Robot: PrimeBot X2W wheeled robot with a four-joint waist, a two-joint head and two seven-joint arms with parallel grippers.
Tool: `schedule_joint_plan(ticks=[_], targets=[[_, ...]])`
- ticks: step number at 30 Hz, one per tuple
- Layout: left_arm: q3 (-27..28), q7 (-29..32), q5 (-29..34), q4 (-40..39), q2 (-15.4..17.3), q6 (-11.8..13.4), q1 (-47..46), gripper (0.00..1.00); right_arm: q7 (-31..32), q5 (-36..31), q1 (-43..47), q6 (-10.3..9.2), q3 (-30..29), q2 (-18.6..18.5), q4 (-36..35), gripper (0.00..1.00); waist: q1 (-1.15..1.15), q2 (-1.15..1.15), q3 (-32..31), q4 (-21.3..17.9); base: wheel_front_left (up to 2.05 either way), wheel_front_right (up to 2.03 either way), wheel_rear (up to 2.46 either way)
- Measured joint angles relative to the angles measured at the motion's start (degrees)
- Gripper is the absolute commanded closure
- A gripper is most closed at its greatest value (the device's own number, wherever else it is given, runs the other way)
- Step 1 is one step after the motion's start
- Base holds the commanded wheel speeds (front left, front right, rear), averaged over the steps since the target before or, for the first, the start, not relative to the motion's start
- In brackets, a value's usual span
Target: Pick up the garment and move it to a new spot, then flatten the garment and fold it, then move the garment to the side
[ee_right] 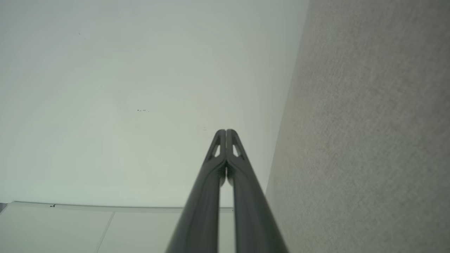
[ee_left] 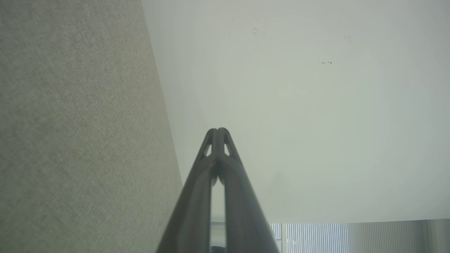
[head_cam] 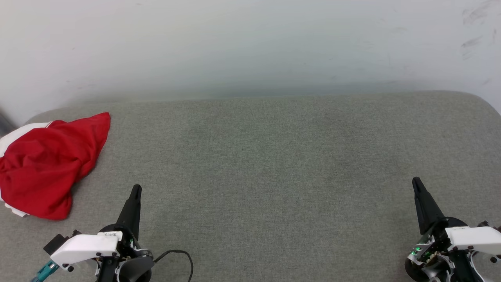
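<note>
**Two grippers shut and empty, garment heaped at the far left**

Head view: the garment (head_cam: 47, 164) lay in a crumpled red heap at the left edge of the grey fabric surface (head_cam: 274, 156), with a strip of white sleeve showing along its upper left and a scrap of white at its lower edge. Its lettering could not be seen. The left gripper (head_cam: 136, 190) stood at the lower left, its dark fingers pressed together into a single point aimed up the picture. The garment lay to the left of that tip, near it but not touching, with a band of bare fabric between them. The right gripper (head_cam: 416, 182) stood at the lower right, its fingers likewise together, well apart from the garment across the whole breadth of the surface. A thin black cable (head_cam: 184, 254) looped beside the left wrist. A pale wall (head_cam: 250, 47) rose behind the surface.

Left wrist view: the left gripper (ee_left: 218, 130) showed its two fingers meeting at the tips with nothing between them. The grey fabric ran down the left side and the pale wall took up the rest. Pale vertical slats (ee_left: 316, 239) showed at the bottom right.

Right wrist view: the right gripper (ee_right: 225, 131) also had its fingertips touching, nothing held. The grey fabric ran down the right side, the wall spread to the left, and a pale floor (ee_right: 70, 228) showed at the lower left.
</note>
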Motion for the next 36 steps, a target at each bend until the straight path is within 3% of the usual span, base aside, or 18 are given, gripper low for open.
schedule_joint_plan(ticks=[20, 21, 36], targets=[[0.0, 0.0, 0.0, 0.2, 0.0, 0.0, 0.1, 1.0, 0.0, 0.0, 0.1, 0.0, 0.0, 0.0, 0.1, 1.0, 0.0, 0.0, 0.0, 0.0, 0.0, 0.0, 0.0], [-0.1, 0.0, 0.0, 0.5, -0.1, 0.0, 0.3, 0.0, 0.0, 0.0, 0.4, -0.01, 0.0, 0.0, 0.5, 0.0, 0.0, 0.0, 0.0, 0.0, 0.0, 0.0, 0.0], [-0.7, -3.3, 1.9, 1.0, -0.3, 0.1, 3.6, 0.0, -3.2, -2.9, 2.9, -0.1, 1.5, 0.1, 1.8, 0.0, 0.0, 0.0, 0.1, -0.1, 0.0, 0.0, 0.0]])
